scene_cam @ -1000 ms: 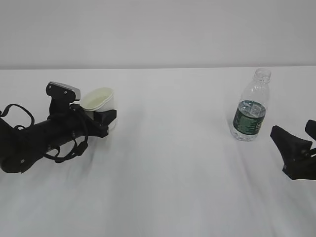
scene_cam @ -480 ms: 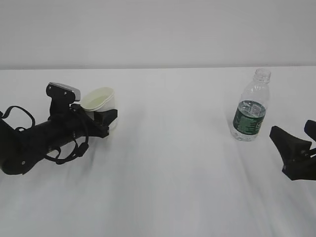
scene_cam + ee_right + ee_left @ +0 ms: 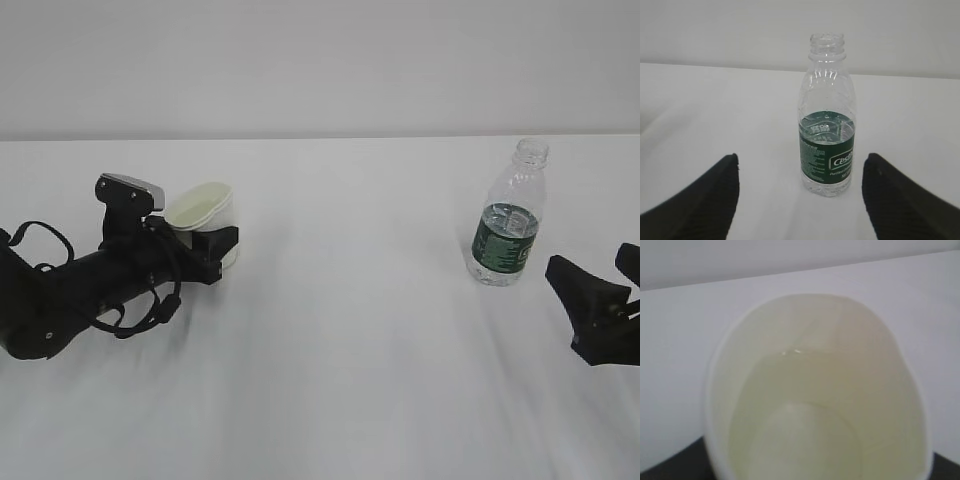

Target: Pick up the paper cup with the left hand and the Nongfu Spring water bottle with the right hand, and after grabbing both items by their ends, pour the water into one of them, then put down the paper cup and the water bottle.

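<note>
The paper cup (image 3: 203, 210) is tilted, its mouth toward the left wrist camera, with my left gripper (image 3: 208, 232) shut on its lower part, low over the table. The left wrist view is filled by the cup (image 3: 815, 390), whose cream inside shows a faint glinting line; I cannot tell whether that is water. The capless water bottle (image 3: 507, 215) stands upright on the right, with water up to about the top of its green label (image 3: 827, 155). My right gripper (image 3: 600, 268) is open, nearer and to the right of the bottle, not touching it. Its fingertips (image 3: 732, 165) frame the bottle from a distance.
A white cloth-covered table (image 3: 350, 350) runs back to a pale wall (image 3: 320, 60). The left arm's looped cables (image 3: 140, 310) hang close to the cloth.
The left arm has sunk slightly with the cup in it. The bottle and the right gripper have stayed put.
</note>
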`<action>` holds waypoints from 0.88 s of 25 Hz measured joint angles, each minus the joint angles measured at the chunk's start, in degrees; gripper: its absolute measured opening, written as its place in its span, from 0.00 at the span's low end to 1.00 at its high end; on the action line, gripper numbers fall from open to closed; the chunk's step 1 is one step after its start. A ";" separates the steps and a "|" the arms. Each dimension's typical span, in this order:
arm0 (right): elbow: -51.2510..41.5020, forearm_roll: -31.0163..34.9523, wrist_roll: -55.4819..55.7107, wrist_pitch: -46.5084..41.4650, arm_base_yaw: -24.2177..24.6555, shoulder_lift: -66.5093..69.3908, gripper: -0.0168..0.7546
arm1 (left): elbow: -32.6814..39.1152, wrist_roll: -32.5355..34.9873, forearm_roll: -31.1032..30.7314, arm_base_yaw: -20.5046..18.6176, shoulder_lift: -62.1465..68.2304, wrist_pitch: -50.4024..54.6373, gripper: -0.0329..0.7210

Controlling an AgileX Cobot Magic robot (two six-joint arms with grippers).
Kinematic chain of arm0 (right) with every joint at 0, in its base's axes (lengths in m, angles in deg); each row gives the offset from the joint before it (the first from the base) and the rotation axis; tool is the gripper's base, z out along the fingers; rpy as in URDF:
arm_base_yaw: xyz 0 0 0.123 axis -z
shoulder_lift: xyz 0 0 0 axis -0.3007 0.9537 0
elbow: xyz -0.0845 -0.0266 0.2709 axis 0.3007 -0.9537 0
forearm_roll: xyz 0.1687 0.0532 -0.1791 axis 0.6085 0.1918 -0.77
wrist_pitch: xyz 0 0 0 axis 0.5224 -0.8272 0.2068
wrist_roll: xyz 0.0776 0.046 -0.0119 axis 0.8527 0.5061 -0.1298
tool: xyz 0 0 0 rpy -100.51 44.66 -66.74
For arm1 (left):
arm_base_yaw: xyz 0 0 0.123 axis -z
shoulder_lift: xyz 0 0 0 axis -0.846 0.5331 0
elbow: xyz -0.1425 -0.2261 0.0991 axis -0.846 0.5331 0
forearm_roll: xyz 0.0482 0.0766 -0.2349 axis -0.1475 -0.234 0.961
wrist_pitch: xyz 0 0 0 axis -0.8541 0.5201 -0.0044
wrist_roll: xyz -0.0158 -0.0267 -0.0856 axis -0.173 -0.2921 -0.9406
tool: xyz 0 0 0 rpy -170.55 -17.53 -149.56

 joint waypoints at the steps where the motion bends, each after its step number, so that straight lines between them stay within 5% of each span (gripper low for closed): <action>1: 0.00 0.00 0.02 0.00 0.00 0.00 0.77 | 0.00 0.00 0.00 0.00 0.00 0.26 0.60; 22: 0.00 0.00 0.12 0.00 0.00 0.00 0.77 | 0.00 0.09 -0.51 0.00 0.00 1.61 0.65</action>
